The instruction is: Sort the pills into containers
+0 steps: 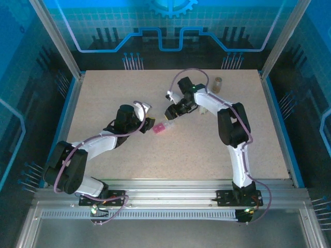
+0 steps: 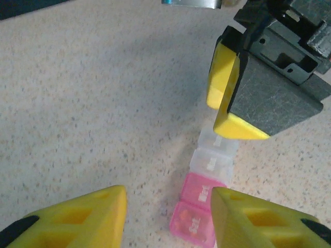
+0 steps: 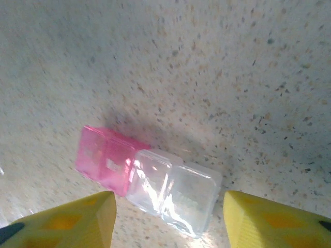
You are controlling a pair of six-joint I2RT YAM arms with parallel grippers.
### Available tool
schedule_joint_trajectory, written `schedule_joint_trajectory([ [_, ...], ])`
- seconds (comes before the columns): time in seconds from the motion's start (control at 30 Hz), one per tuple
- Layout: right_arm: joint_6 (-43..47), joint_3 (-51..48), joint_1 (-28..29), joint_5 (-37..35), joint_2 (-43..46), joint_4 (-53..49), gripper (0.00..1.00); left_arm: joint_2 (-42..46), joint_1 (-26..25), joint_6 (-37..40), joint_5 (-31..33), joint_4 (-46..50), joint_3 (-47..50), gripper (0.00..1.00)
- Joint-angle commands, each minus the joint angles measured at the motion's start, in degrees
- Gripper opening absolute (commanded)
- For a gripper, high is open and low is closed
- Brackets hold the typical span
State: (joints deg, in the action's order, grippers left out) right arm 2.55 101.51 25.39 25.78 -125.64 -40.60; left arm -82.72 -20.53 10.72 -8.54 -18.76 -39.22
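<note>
jaws apart, my right gripper (image 3: 166, 202) hangs over the pill box (image 3: 147, 176), clear end beneath, long axis running finger to finger.

Robot test cell in a lab, not a home or shop. Aluminium frame posts (image 1: 54, 39) carried blue translucent panels (image 1: 20, 62); a gear emblem (image 1: 173, 6) was printed on the back one. Left arm (image 1: 98, 142) and right arm (image 1: 235, 129), white and cabled, were bolted to an extrusion rail (image 1: 170, 188) at the near edge of a speckled surface (image 1: 129, 160).
</note>
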Motion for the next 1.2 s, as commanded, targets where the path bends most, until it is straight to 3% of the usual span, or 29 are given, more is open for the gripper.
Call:
schedule_joint_trajectory([
  [0.0, -9.4, -4.7, -0.2, -1.6, 4.7, 7.3, 0.57, -1.4, -1.3, 7.3, -2.9, 0.6, -3.9, 0.49],
  [0.13, -15.5, -13.9, -0.3, -5.7, 7.8, 17.9, 0.56, -2.8, -2.8, 12.0, -2.1, 1.8, -3.6, 0.51],
  [0.27, -18.9, -21.2, 0.2, -3.8, 9.3, 28.8, 0.56, -2.6, -3.0, 16.0, -2.1, 2.4, -2.9, 0.52],
  [0.53, -20.4, -25.7, 1.1, -4.6, 8.2, 38.2, 0.5, -5.9, -3.2, 23.1, -4.0, 7.3, -4.6, 0.58],
  [0.87, -20.1, -26.9, 1.2, -3.8, 7.2, 37.2, 0.47, -9.5, -3.3, 28.3, -6.1, 16.2, -9.0, 0.63],
  [1.17, -20.7, -30.3, 1.7, -3.5, 8.0, 38.2, 0.46, -15.8, -4.9, 33.7, -3.4, 26.1, -17.0, 0.65],
])
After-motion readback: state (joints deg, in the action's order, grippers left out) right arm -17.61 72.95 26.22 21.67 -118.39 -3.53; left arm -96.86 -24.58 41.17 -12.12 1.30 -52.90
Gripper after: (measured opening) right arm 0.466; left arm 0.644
